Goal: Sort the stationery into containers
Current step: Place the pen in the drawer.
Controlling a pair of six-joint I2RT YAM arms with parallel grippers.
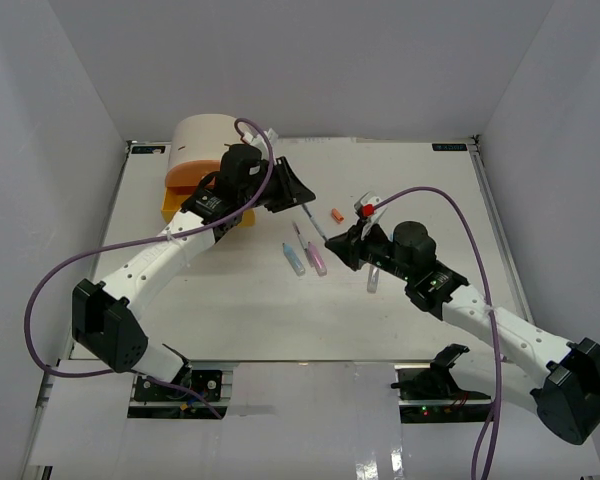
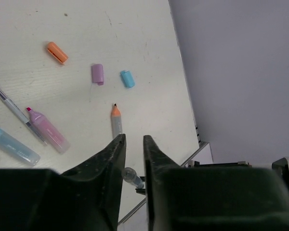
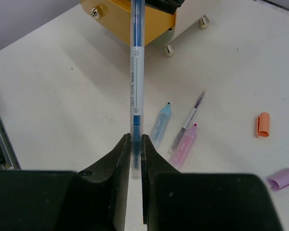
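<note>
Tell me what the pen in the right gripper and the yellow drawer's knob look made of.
The highlighter pen: likely plastic, translucent blue barrel with a glossy white printed label band. The knob on the yellow drawer: looks metal, polished and shiny with a glint, though chromed plastic is possible.

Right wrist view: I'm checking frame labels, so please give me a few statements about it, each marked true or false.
1. The right hand is shut on a blue pen. True.
2. The pink highlighter is held in the right hand. False: it lies on the table, beside the blue highlighter.
3. An orange cap lies on the table. True.
4. The purple cap sits on the blue highlighter. False: it lies loose on the table, apart from it.
</note>
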